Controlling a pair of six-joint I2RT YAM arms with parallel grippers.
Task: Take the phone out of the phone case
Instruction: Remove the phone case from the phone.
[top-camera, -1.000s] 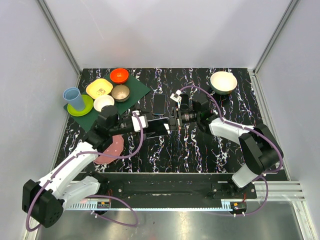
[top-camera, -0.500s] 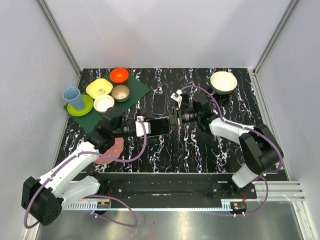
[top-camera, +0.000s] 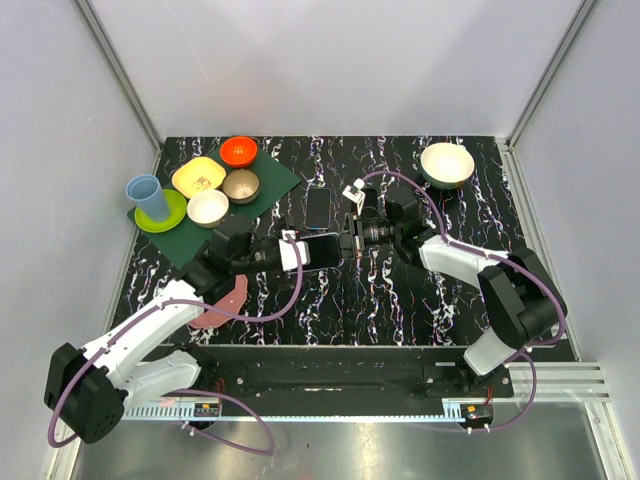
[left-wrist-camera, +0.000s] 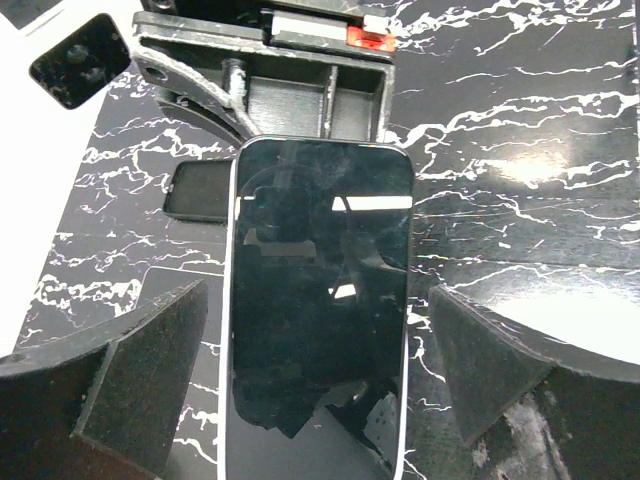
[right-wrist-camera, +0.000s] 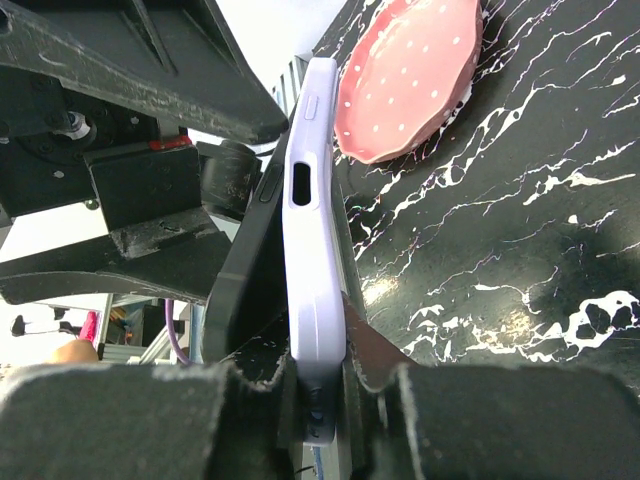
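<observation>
Left gripper (left-wrist-camera: 315, 365): edged in since a second ago. Jaws wide apart, flanking phone (left-wrist-camera: 320, 290), touching nothing. So regrasp pending, by my read. Right gripper (right-wrist-camera: 318, 375) clamped on lilac case (right-wrist-camera: 312, 200), phone apparently seated inside, above middle of table (top-camera: 400, 310).

Black phone (left-wrist-camera: 318, 300), lilac case (right-wrist-camera: 312, 210), white-veined black table (top-camera: 400, 300), pink plate (right-wrist-camera: 410, 70) with white dots.

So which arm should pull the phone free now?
Left, probably. The left gripper is open, its pads either side of the phone, not touching. The right gripper is clamped on the phone case edge, so it anchors.
</observation>
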